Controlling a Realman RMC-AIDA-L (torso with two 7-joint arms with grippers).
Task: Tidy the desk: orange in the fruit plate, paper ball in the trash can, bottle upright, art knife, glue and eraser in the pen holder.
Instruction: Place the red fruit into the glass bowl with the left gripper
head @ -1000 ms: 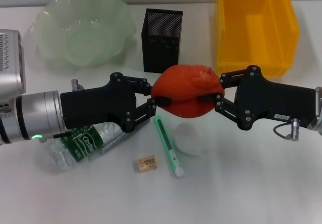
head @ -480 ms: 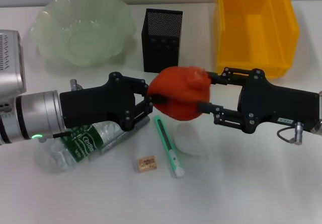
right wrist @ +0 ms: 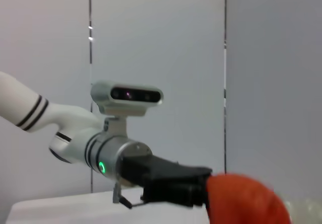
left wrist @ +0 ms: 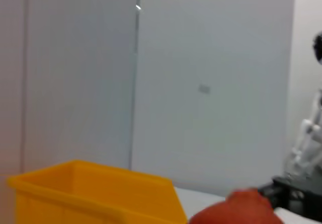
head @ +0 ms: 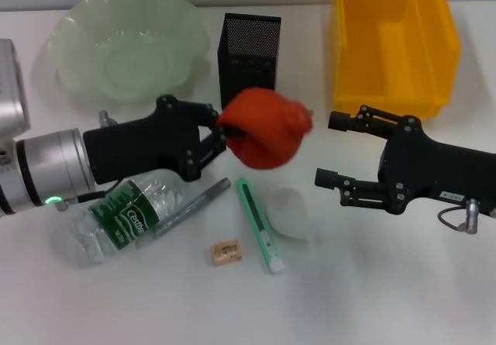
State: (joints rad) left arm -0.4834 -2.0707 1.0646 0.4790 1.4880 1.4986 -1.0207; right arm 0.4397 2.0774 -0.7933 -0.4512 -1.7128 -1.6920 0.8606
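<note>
the left gripper point(head: 225, 137) is clenched on the orange point(head: 263, 128), held in the air above the middle of the desk point(head: 403, 283), in front of the pen holder point(head: 249, 60); the right gripper point(head: 335, 150), near the right edge, has its fingers spread and holds nothing; the orange looks soft, wrinkled and light, so a gentle grip across its widest part seems safest; the fruit plate point(head: 128, 46) waits at the far left corner.

Left black gripper point(head: 229, 138), on a silver-cuffed arm reaching in level from the left, clamped around a round orange fruit point(head: 265, 138). Right black gripper point(head: 326, 149) spread wide, apart from it.
</note>
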